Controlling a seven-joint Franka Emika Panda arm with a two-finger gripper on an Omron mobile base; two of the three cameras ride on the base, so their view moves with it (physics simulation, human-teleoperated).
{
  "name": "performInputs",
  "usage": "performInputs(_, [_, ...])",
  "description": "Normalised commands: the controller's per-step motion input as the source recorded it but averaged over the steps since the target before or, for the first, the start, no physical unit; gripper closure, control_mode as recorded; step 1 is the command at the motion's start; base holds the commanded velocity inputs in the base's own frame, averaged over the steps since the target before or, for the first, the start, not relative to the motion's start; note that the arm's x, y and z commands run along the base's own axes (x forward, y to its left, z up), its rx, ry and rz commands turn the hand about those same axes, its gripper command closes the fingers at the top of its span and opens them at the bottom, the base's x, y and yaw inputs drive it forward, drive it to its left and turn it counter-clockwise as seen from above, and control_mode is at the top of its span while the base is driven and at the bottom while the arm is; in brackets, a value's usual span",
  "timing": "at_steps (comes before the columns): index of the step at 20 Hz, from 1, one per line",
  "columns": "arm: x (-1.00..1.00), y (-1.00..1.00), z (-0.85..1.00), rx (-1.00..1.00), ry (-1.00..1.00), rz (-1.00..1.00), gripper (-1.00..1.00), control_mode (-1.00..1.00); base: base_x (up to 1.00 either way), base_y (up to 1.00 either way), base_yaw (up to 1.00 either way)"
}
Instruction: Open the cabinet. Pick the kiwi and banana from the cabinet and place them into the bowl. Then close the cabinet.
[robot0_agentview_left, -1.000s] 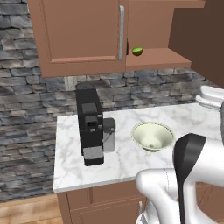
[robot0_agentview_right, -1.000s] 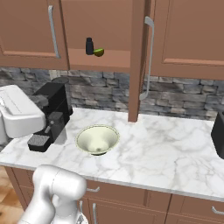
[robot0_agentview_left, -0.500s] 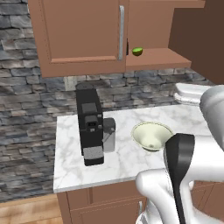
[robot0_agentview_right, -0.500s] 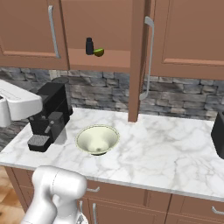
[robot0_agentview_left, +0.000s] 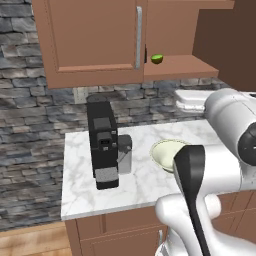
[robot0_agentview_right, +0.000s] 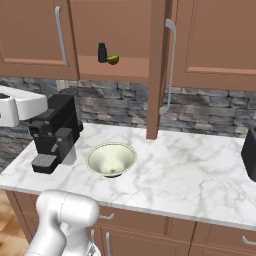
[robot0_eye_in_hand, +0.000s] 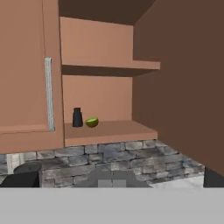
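Cabinet (robot0_agentview_right: 150, 60): right door swung out edge-on, left door shut. Kiwi (robot0_eye_in_hand: 91, 122) on the lower shelf, just beside a small black bottle (robot0_eye_in_hand: 77, 117); in the left base view the bottle is hidden behind the door edge. Banana not made out. Bowl (robot0_agentview_right: 111, 160) on the marble table (robot0_agentview_right: 200, 175), near the coffee machine (robot0_agentview_left: 102, 142), partly hidden by the arm. Fingers closed, holding nothing.

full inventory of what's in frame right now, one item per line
cabinet: 1, reddish-brown, wall-mounted, right door swung open
black bottle: 1, black, lower cabinet shelf
kiwi: 1, green, shelf, right of bottle
bowl: 1, cream-green, on counter, holds nothing visible
coffee machine: 1, black, counter, left of bowl
counter: 1, white marble
backsplash: grey stone
arm: white, foreground
gripper: shut
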Motion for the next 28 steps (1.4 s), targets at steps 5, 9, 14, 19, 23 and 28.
performInputs(5, [0.49,0.31,0.0,0.0,0.0,0.1,1.0,-1.0,0.0,0.0,0.0])
performInputs(9, [0.44,0.2,0.06,0.0,0.0,0.08,1.0,-1.0,0.0,0.0,0.0])
performInputs(14, [0.42,0.21,0.09,0.0,0.0,0.07,1.0,-1.0,0.0,0.0,0.0])
performInputs(19, [0.47,0.29,0.08,0.0,0.0,0.04,-1.0,-1.0,0.0,0.0,0.0])
performInputs(23, [0.45,0.18,0.09,0.0,0.01,0.02,-1.0,-1.0,0.0,0.0,0.0])
performInputs(28, [0.25,0.01,0.15,0.0,0.03,0.0,-1.0,-1.0,0.0,0.0,0.0])
